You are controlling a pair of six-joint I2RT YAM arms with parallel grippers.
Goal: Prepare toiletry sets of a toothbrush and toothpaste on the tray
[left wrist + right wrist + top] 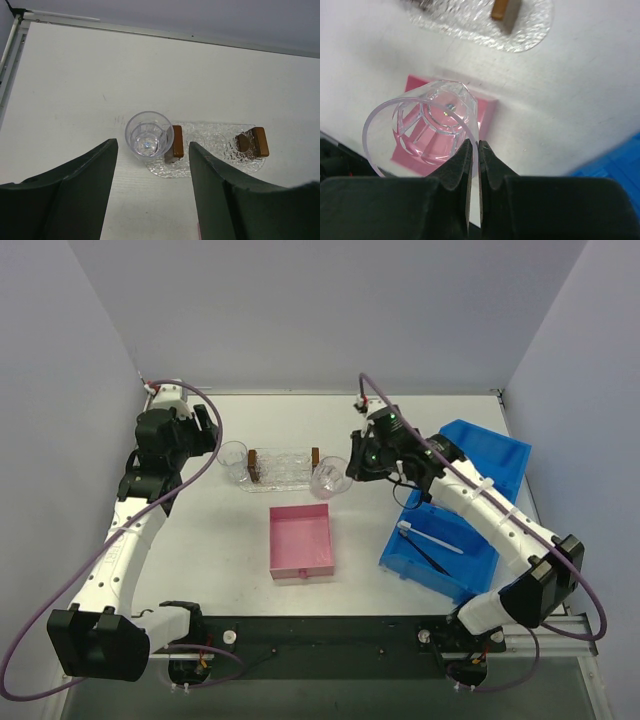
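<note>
Your right claw [474, 145] clenched on rim of clear cup [427, 125], cup tilted, near right end of tray [285, 468]. Your left claw [152, 144] spread wide above second cup [149, 134] at tray's left end. White toothbrush [430, 538] lies in blue bin [495, 455].

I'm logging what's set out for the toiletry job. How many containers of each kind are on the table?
clear cup: 2
tray: 1
pink box: 1
blue bin: 1
Total: 5
</note>
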